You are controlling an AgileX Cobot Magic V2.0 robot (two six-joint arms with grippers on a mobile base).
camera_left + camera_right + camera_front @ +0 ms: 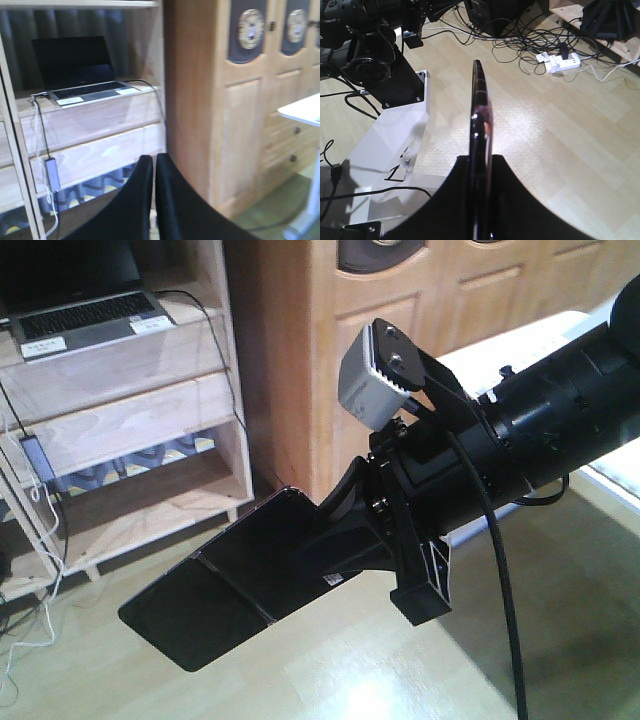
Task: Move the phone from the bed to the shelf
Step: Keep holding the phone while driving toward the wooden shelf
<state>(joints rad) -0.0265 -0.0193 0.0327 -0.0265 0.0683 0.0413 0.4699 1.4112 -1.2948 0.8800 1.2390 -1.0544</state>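
The phone (pixel 235 585) is off the bed and in the air, clamped edge-on between the right fingers (pixel 517 200), which grip its end nearest the arm. It hangs over the floor (pixel 350 670), still well short of the shelf (pixel 130 420) and not touching any board. The left fingers (pixel 132 200) are together, or very nearly, with only a thin slit between them and nothing held. So the pick looks done; what is left is to carry the phone onto a shelf board, set it flat and let go. The bed is not in view.

A laptop (pixel 90 315) sits on the upper board with two white stickers (pixel 45 345) on its palm rest. A small white sticker on the phone shows beside the fingers. None of the print is readable, and no brand can be made out.
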